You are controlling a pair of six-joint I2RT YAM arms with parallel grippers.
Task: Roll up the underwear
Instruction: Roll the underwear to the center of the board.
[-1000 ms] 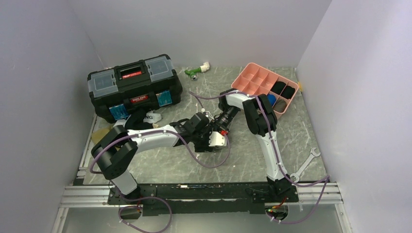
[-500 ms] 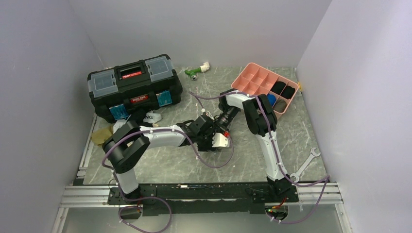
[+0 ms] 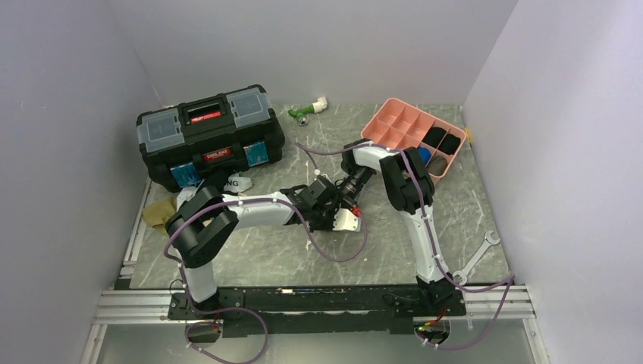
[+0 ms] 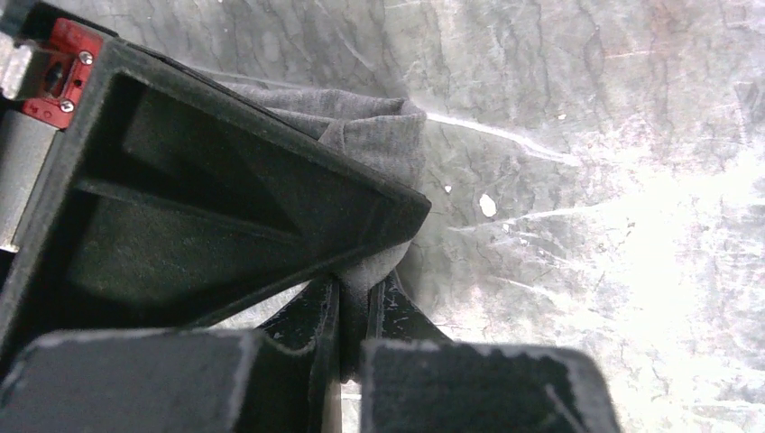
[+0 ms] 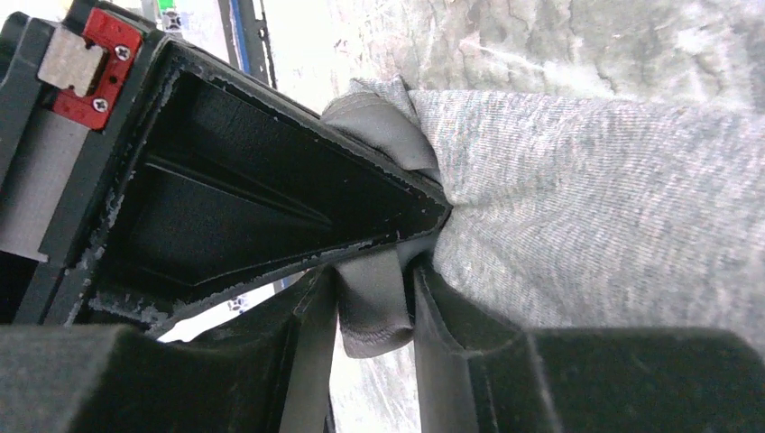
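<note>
A grey underwear piece (image 5: pixel 586 198) lies on the marbled table between my two grippers, which meet at the table's middle. My left gripper (image 4: pixel 354 307) is shut on a pinched fold of the grey cloth (image 4: pixel 379 144). In the right wrist view, the darker elastic waistband (image 5: pixel 372 302) hangs loosely between the parted fingers of my right gripper (image 5: pixel 374 311). In the top view the left gripper (image 3: pixel 327 215) and the right gripper (image 3: pixel 340 202) cover most of the cloth. More underwear, white (image 3: pixel 236 183) and olive-tan (image 3: pixel 158 211), lies in front of the toolbox.
A black toolbox (image 3: pixel 208 136) stands at the back left. The pink tray (image 3: pixel 394 125) at the back right holds black rolls (image 3: pixel 443 140). A wrench (image 3: pixel 476 258) lies at the near right. A green and white fitting (image 3: pixel 307 110) sits by the back wall.
My left arm has reached slightly lower and its gripper has shut on the grey cloth. My right gripper's jaws have parted around the waistband.
</note>
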